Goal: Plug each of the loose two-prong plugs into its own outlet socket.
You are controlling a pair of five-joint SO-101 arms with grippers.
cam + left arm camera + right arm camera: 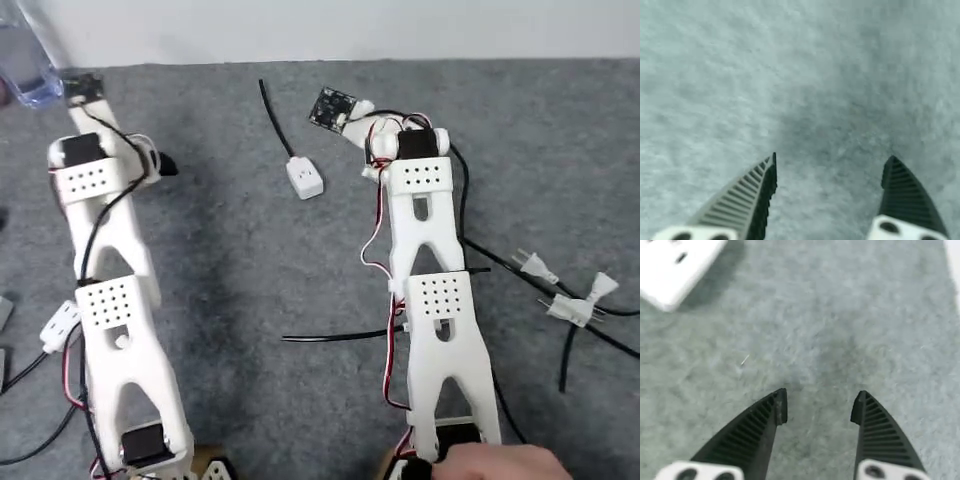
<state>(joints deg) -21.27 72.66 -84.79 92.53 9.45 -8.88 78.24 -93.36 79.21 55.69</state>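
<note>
Lying on the grey, carpet-like desk (220, 260), a white outlet socket (305, 178) sits in the upper middle of the high view, its black cord (275, 120) running toward the top edge; the right arm (430, 250) stretches up the frame just to the right of it, not touching it; in the right wrist view a corner of that socket fills the upper left, apart from the right gripper (821, 394), whose black ridged fingers (760, 425) stand apart with bare desk between them; the two-prong plugs lie unplugged near the right edge of the high view, the upper plug (535, 266) just left of and above the lower plug (582, 300), both well apart from the socket; the left arm (105, 270) runs up the left side; the left gripper (832, 160) hangs over bare desk, fingers spread and holding nothing; a second socket (62, 325), also white, lies against the left arm at the frame's left edge.
</note>
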